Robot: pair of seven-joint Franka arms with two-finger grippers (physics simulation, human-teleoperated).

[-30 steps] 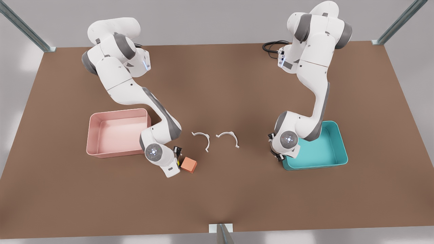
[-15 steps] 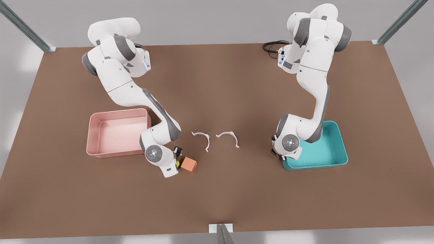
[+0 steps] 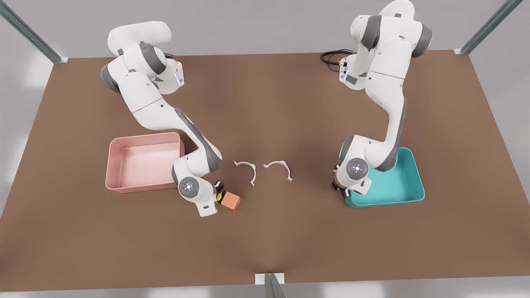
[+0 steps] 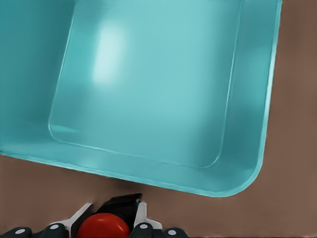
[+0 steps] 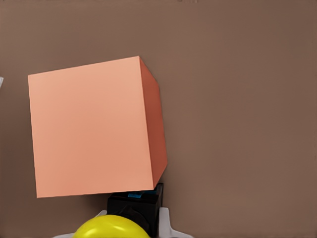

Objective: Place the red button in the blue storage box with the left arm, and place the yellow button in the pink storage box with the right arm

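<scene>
While neither button has been deposited, both are held. Left hand [image 4: 105,225]: closed on the red button [image 4: 103,227], just outside the blue storage box [image 4: 148,99]. Right hand [image 5: 116,225]: closed on the yellow button [image 5: 113,227], beside an orange cube [image 5: 91,131], near the pink storage box [image 3: 143,162]. Carrying over and release are judged outstanding.

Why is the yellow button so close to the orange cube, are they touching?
Cannot tell. In the right wrist view the orange cube overlaps the black part next to the yellow button, hiding any gap. The front view shows them side by side, too close to judge.
</scene>
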